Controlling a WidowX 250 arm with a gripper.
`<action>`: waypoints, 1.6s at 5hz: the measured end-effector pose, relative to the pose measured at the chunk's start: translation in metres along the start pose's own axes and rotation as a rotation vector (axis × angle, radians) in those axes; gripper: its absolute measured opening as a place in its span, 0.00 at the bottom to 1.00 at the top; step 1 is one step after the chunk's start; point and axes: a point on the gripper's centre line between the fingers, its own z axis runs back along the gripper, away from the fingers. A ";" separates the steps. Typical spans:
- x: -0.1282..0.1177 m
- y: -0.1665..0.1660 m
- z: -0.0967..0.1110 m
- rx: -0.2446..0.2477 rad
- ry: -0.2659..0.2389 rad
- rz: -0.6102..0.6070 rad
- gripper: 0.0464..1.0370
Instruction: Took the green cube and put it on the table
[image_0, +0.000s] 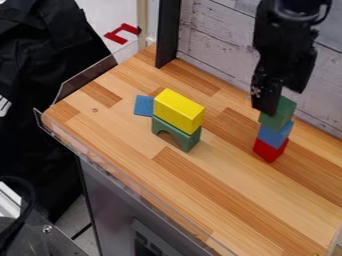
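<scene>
The gripper hangs at the upper right, pointing down over a stack of three cubes. On top of the stack is the green cube, its upper left part hidden by the gripper. Beneath it come a blue cube and, lowest, a red cube that rests on the wooden table. The gripper is open and does not hold the green cube.
Left of the stack, a yellow block lies on a green arch, with a flat blue piece beside them. A black post and a whitewashed plank wall stand along the back; a clear guard edges the left.
</scene>
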 end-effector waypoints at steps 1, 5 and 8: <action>-0.002 -0.002 -0.011 0.026 0.032 0.001 0.93; 0.003 -0.004 -0.003 0.074 0.080 -0.185 0.54; -0.007 0.070 0.019 0.196 0.314 -0.908 0.54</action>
